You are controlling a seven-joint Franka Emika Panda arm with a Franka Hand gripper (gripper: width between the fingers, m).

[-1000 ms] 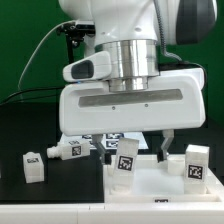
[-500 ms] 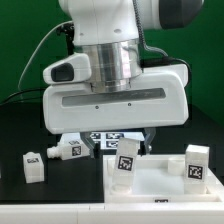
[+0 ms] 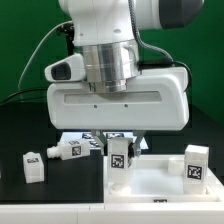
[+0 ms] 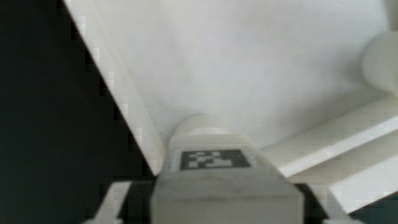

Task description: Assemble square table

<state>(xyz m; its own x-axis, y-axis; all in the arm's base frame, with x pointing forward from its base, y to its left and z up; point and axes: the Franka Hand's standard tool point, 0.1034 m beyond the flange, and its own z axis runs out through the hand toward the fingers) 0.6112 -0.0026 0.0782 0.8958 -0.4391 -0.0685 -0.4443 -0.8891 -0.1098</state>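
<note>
The square table's white slab (image 3: 160, 186) lies at the front, right of centre in the exterior view. A white tag-marked leg (image 3: 121, 158) stands at its near-left corner. My gripper (image 3: 120, 150) has come down over this leg and is shut on it, one finger on each side. In the wrist view the leg (image 4: 217, 165) fills the space between the fingers, with the slab (image 4: 196, 70) beneath it. A second leg (image 3: 197, 165) stands at the slab's right side, apart from the gripper.
Two loose legs lie on the black table at the exterior view's left, one (image 3: 33, 166) near the front and one (image 3: 68, 150) further back. The marker board (image 3: 92, 140) lies behind the slab, mostly hidden by the gripper. A green backdrop stands behind.
The hand moved toward the exterior view's left over the leg. Its fingers closed from wide open onto the leg, which shifted slightly left.
</note>
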